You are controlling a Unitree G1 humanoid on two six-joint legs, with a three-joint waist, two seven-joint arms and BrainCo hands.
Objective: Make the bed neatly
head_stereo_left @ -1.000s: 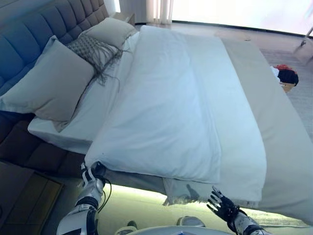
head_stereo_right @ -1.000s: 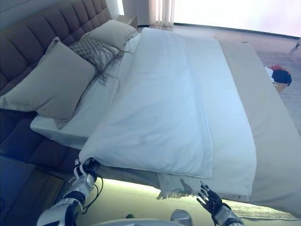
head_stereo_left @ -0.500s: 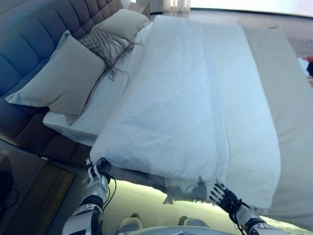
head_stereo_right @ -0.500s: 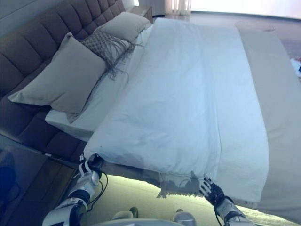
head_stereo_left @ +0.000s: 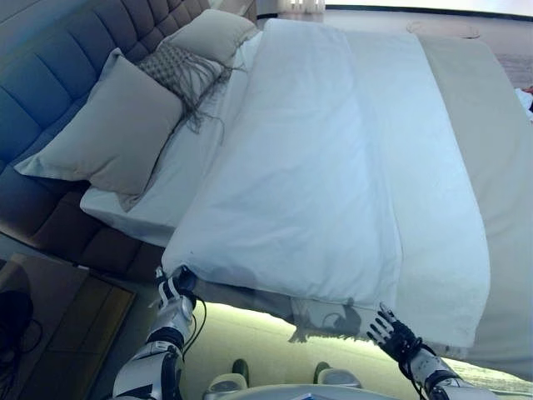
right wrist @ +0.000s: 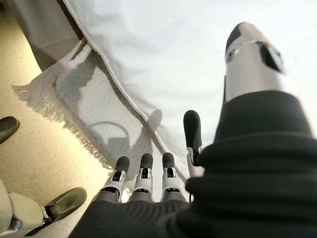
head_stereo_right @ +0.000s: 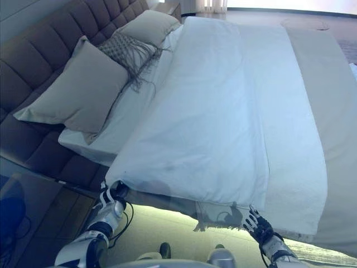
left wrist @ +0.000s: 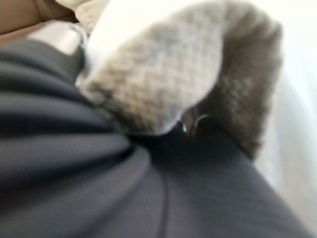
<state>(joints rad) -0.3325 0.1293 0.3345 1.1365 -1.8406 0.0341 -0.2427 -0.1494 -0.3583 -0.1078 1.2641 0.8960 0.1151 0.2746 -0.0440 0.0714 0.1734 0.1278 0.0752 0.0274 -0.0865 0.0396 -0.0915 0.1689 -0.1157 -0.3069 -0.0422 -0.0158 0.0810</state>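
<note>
At the near edge of the bed [head_stereo_left: 125,242], the left hand [head_stereo_left: 176,293] sits under the near-left corner of the white duvet [head_stereo_left: 333,167], its fingers curled round a fold of cloth; the left wrist view shows bunched, textured fabric [left wrist: 163,74] pressed right against the dark cover. Near the lower right, the right hand [head_stereo_right: 255,223] hovers just below the hanging edge of the bedding, fingers spread and relaxed, grasping nothing. Its wrist view shows the straight fingers [right wrist: 143,171] close to the fringed hem of a beige blanket [right wrist: 74,106] that peeks from under the duvet's edge. Beyond the hands, the duvet lies spread over most of the mattress, fairly flat with soft creases, its near edge draped over the bed's side. At the foot, on the right, a strip of beige cover [head_stereo_left: 491,150] runs across the width of the bed. Farther left, a large grey pillow [head_stereo_left: 108,133] leans on the tufted headboard [head_stereo_left: 50,75], then a fringed patterned cushion [head_stereo_left: 179,71], then another pillow [head_stereo_left: 212,33] at the far end.
</note>
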